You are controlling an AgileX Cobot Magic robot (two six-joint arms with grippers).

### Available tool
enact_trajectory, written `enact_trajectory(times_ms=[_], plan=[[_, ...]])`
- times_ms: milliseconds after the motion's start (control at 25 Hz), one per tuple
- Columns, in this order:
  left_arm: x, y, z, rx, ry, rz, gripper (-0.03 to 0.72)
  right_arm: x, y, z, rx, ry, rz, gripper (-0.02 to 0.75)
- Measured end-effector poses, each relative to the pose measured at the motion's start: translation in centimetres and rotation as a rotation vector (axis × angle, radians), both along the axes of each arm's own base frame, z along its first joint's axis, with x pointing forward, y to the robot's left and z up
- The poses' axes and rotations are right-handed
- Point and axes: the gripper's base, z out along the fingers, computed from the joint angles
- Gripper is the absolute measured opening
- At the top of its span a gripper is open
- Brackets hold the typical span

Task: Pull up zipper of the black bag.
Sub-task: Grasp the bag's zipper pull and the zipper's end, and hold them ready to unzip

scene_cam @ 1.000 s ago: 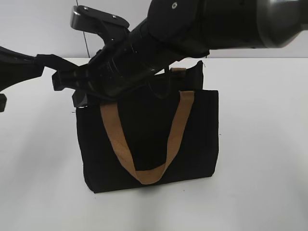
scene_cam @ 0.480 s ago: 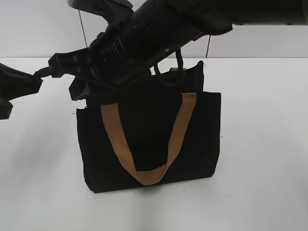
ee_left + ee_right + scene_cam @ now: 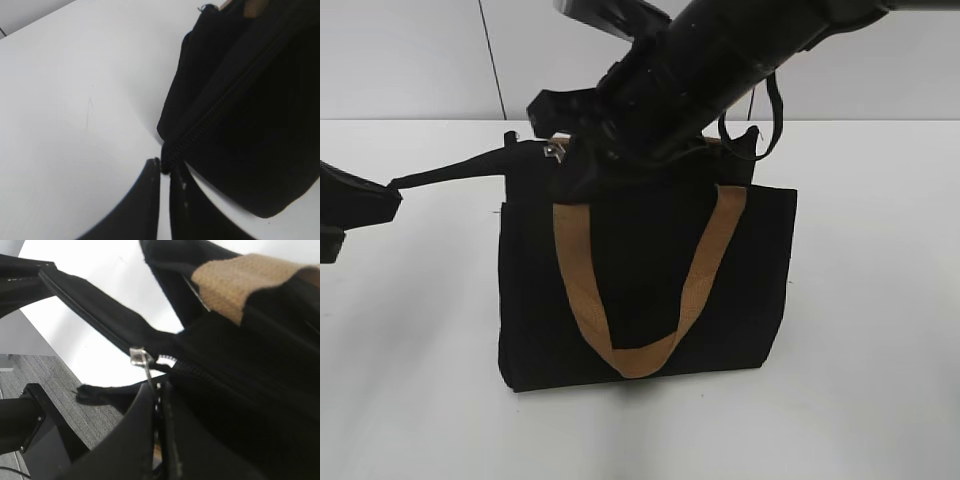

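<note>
The zipper (image 3: 100, 322) runs from the bag (image 3: 650, 290) top, mid-frame on the desk (image 3: 880, 300), out to the left. I read no writing anywhere. My right tool (image 3: 159, 405), nearly closed, pinches the silver pull tab (image 3: 137, 356), seen most clearly in the right wrist view. My left tool (image 3: 164, 172) clamps the strip's end, best seen at lower centre of the left wrist view.

The exterior camera looks slightly down across the bench (image 3: 880, 300) at the black bag's (image 3: 650, 300) front. The left wrist camera sits close at the bag's (image 3: 250, 115) end, aiming toward 1 o'clock along the zipper (image 3: 220, 100). The right wrist camera hovers close above the zipper (image 3: 90, 315), facing 11 o'clock; all share that seam.
</note>
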Motion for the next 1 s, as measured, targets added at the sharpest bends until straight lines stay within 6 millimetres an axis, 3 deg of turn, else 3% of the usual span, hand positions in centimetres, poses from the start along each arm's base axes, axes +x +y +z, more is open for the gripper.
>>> enact_trajectory(times_ms=[240, 560, 800, 1000], plan=[[0.1, 1.1, -0.2, 0.006, 0.023, 0.047, 0.012, 1.0, -3.4, 0.0, -0.094, 0.025, 0.009, 0.000], [0.1, 1.2, -0.2, 0.009, 0.025, 0.052, 0.011, 1.2, -6.0, 0.8, -0.228, -0.049, 0.030, 0.000], [0.0, 1.0, -0.2, -0.004, 0.039, 0.041, 0.010, 1.6, -9.9, 1.7, -0.362, -0.048, -0.034, 0.000], [-0.1, 0.8, -0.2, -0.022, 0.055, 0.029, 0.008, 1.3, -10.8, 2.6, -0.369, -0.048, -0.058, 0.000]])
